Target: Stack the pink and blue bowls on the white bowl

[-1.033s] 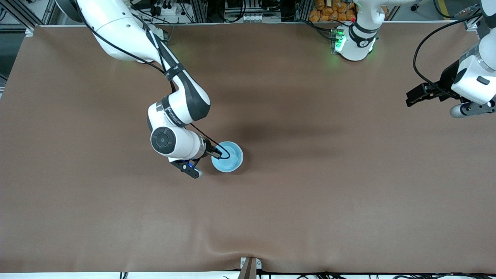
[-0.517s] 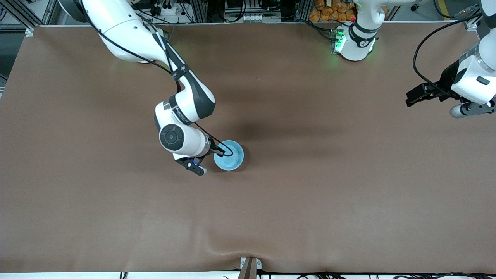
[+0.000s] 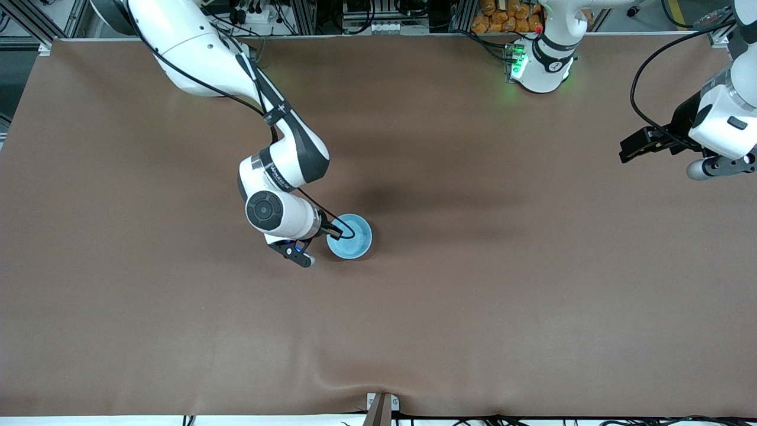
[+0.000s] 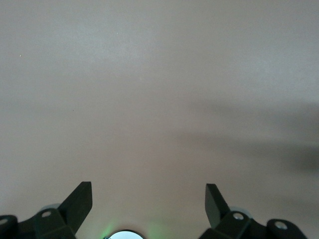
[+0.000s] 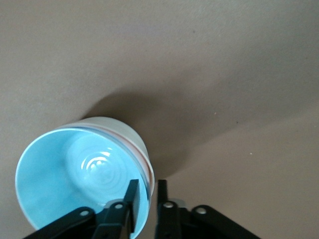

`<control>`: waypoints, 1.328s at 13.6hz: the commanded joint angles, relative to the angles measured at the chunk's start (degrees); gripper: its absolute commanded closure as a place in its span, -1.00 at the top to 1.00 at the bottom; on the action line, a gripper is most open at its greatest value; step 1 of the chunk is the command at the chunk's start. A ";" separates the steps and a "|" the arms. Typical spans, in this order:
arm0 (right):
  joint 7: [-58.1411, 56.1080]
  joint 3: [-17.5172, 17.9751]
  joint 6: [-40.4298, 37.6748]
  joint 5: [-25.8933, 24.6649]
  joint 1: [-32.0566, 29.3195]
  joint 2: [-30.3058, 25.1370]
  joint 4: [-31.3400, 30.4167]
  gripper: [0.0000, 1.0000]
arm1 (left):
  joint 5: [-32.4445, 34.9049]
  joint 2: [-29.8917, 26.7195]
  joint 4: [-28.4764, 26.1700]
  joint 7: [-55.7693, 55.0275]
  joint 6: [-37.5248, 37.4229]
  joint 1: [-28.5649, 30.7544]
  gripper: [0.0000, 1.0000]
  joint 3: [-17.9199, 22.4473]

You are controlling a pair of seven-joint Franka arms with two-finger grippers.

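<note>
As my right arm reaches down from the 11 o'clock corner of the front view, my right gripper (image 3: 330, 232) meets the blue bowl (image 3: 350, 236) at the 9 o'clock point of its rim. The stack sits on the brown table (image 3: 473, 307), near the middle and a little toward the right arm's end.

The right wrist view shows the nesting. The blue bowl (image 5: 75, 174) lies innermost. The pink bowl (image 5: 141, 153) appears only as a thin rim line around it. The white bowl (image 5: 122, 130) forms the outer wall, resting on the table.

My right gripper (image 5: 147, 191) straddles that rim. One finger is inside the blue bowl, the other outside the white wall. The fingers stand parted by only a narrow gap, slightly wider than the walls between them, so the gripper clamps nothing.

My left arm waits. Its left gripper (image 3: 631, 148) hangs over bare table toward 2 o'clock in the front view, at the left arm's end. In the left wrist view, my left gripper (image 4: 149, 196) is spread wide and empty.
</note>
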 commanded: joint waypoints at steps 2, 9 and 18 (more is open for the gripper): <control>0.48 0.41 -3.48 -1.08 -1.11 -0.34 3.12 1.00 | 1.18 -1.68 -1.48 0.61 0.88 0.55 1.00 -0.57; -0.49 -0.29 -17.79 -1.69 -5.93 -2.10 13.83 1.00 | 1.18 -1.68 -1.56 0.61 0.88 0.46 1.00 -0.57; -28.86 -0.29 -32.75 -9.92 -19.74 -8.06 24.23 1.00 | 1.18 -1.50 -1.48 0.61 0.88 0.46 1.00 -0.57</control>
